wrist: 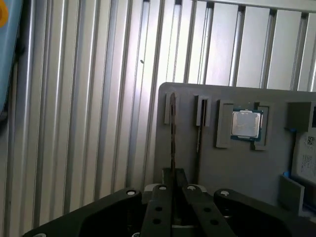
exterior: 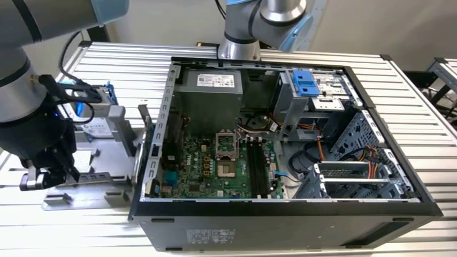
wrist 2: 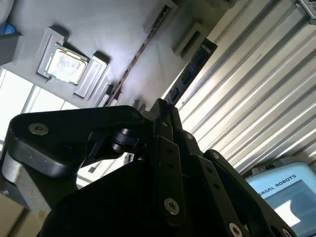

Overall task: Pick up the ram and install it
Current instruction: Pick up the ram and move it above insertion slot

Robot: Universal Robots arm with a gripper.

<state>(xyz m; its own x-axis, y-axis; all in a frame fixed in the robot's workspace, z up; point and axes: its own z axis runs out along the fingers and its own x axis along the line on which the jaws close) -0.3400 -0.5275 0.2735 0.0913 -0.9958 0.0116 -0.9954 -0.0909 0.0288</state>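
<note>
Both wrist views show end effector (wrist: 173,174) clamping ram (wrist: 173,128); exterior view adds open case (exterior: 286,220).

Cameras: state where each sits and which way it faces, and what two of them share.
Exterior view: off the arm, above, looking down on the open case and the tray; the arm is at the exterior view's left.
First wrist view: on the wrist, looking along the gripper at the ram on the tray.
Second wrist view: on the wrist, looking past the gripper at that tray.
Both wrist views share ram, tray and chip.
</note>
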